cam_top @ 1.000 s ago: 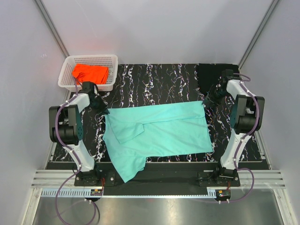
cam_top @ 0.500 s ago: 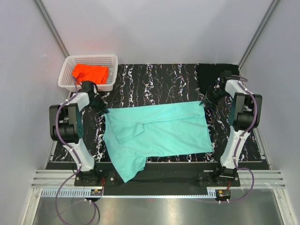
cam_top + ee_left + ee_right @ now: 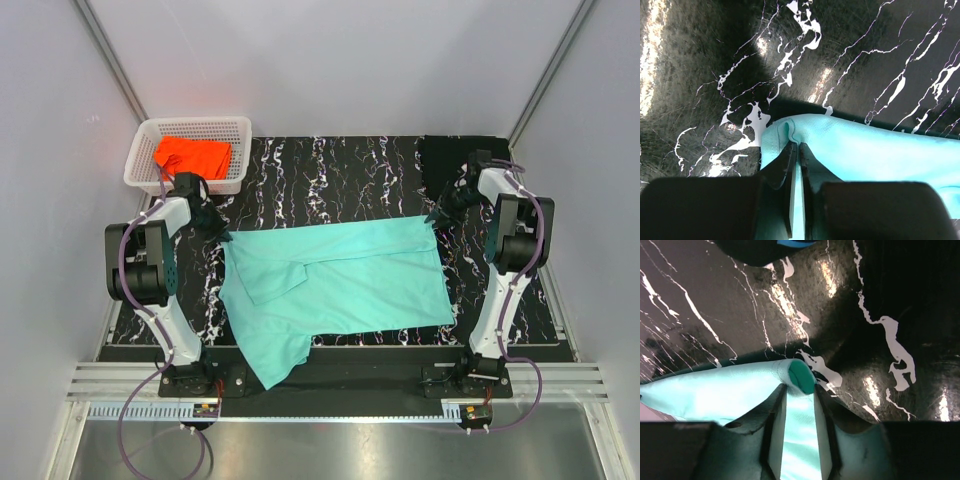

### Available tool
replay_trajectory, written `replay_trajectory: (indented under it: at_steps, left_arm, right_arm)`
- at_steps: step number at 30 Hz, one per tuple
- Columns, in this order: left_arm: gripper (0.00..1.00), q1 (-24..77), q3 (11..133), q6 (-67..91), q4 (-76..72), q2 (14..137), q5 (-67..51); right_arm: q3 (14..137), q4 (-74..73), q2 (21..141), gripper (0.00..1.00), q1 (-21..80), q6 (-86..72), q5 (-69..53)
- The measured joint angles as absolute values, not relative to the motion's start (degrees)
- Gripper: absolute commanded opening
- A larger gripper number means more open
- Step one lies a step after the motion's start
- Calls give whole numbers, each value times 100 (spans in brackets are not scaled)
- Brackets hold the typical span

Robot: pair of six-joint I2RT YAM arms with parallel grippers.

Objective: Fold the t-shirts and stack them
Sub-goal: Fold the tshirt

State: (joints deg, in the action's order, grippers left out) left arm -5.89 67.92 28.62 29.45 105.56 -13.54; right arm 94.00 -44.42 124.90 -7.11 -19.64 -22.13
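Note:
The mint-teal t-shirt [image 3: 340, 280] lies spread across the black veined table, partly folded, with one sleeve hanging over the near edge. My left gripper [image 3: 216, 226] is at its far left corner, jaws [image 3: 796, 146] pinched shut on the teal hem [image 3: 865, 150]. My right gripper [image 3: 438, 214] is at the far right corner, jaws [image 3: 800, 388] closing on a rolled teal edge [image 3: 715, 385]. The orange t-shirt [image 3: 190, 155] lies crumpled in the basket. The black t-shirt [image 3: 455, 160] lies at the back right of the table.
The white lattice basket [image 3: 190, 123] stands at the back left corner, just behind my left arm. Bare veined tabletop [image 3: 330, 170] runs between the basket and the black shirt. Grey walls close in on both sides.
My right arm's upper link has shifted slightly back and left; its gripper stays at the shirt corner. The left arm and the shirt have not visibly moved.

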Motion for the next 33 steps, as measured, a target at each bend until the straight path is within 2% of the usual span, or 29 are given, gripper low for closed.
replay_trajectory:
  at_steps: [1,2,6,17,20,21,22,25,27,28,33]
  left_arm:
    - [0,-589,6792,2877,2945,10556,-1358]
    - [0,-589,6792,2891,2945,10556,-1361]
    - [0,-589,6792,2899,2945,10556,-1361]
    - [0,-668,6864,2967,2895,10556,-1328]
    - [1,-687,6879,2998,2860,10560,-1330]
    - [10,-690,6904,3004,2858,10578,-1330]
    - [14,-690,6934,3009,2856,10595,-1332]
    - [27,-696,6969,3041,2814,10626,-1332]
    - [32,-707,6969,3044,2805,10626,-1328]
    - [40,-714,6967,3046,2799,10626,-1328]
    - [45,-722,6838,3048,2786,10418,-1299]
  right_arm:
    - [9411,-4445,12519,30,-711,-1962,-2217]
    - [9419,-4442,12543,17,-711,-1955,-2222]
    - [9450,-4449,12575,1,-707,-1966,-2248]
    - [9808,-4445,12593,0,-701,-2047,-2209]
    - [9880,-4445,12711,14,-694,-2064,-2220]
    - [9900,-4445,12759,18,-692,-2071,-2222]
    - [9900,-4442,12803,25,-692,-2062,-2222]
    - [9900,-4449,12857,34,-692,-2038,-2204]
    - [9900,-4464,12853,36,-692,-2023,-2191]
    - [9900,-4466,12851,38,-692,-2014,-2174]
    - [9738,-4541,12663,43,-692,-1986,-1918]
